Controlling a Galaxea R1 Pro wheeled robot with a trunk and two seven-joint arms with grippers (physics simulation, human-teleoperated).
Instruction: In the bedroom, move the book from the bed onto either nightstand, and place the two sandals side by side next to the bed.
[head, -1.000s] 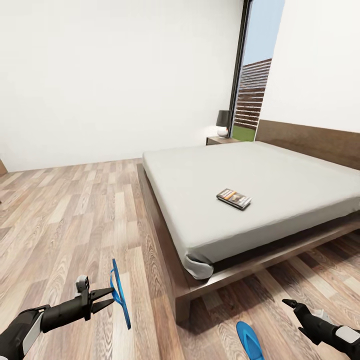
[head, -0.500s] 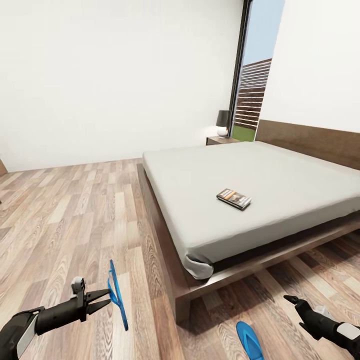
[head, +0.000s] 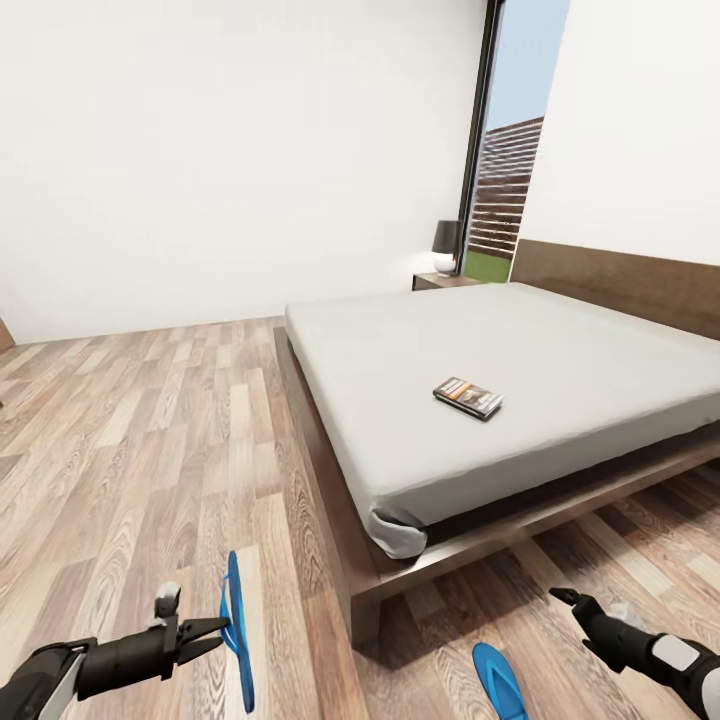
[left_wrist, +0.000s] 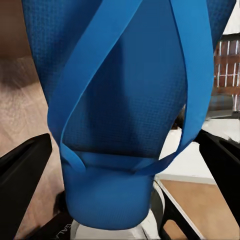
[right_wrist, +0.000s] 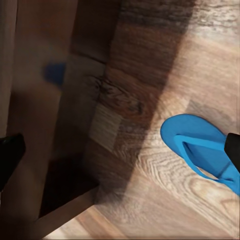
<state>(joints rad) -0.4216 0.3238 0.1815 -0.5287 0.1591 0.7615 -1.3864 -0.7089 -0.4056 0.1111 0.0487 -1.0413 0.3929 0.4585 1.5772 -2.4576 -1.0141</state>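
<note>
The book (head: 467, 397) lies flat on the bed (head: 520, 350), on the off-white mattress. At the bed's far corner stands a nightstand (head: 441, 281). My left gripper (head: 220, 634) is shut on one blue sandal (head: 237, 628), holding it on edge above the floor left of the bed's foot corner. In the left wrist view this sandal (left_wrist: 130, 95) hangs between the black fingers (left_wrist: 22, 170). The other sandal (head: 498, 682) lies flat on the floor near the foot of the bed. My right gripper (head: 566, 602) is open, empty, and to the right of it; the right wrist view shows that sandal (right_wrist: 200, 145) below.
A dark lamp (head: 447, 246) sits on the nightstand beside a tall window (head: 505, 150). The wooden headboard (head: 620, 285) runs along the right wall. The bed's frame corner (head: 365, 600) juts out between my two arms. Wood floor (head: 140, 430) stretches left of the bed.
My left gripper has dropped lower with the sandal, closer to the floor. My right gripper has shifted slightly to the left. Book, bed and the floor sandal have not moved.
</note>
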